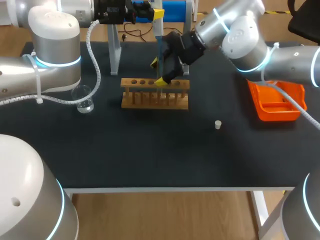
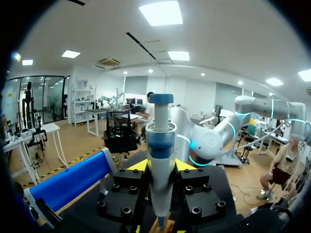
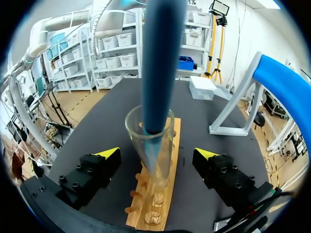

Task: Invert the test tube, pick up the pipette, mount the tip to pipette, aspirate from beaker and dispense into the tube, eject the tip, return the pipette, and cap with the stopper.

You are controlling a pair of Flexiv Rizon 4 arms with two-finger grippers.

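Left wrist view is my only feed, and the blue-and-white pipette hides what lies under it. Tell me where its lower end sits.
Observer: In the right wrist view the blue-and-white pipette runs down into the mouth of a clear glass test tube standing upright in the light wooden rack.
Operator: Report the other arm's grip.
Observer: The right tool is open, its yellow-tipped fingers either side of the tube, apart from the glass.
Operator: Find me the tube's cap.
Observer: In the head view a small white stopper stands alone on the black table, between the rack and the orange plastic tray.
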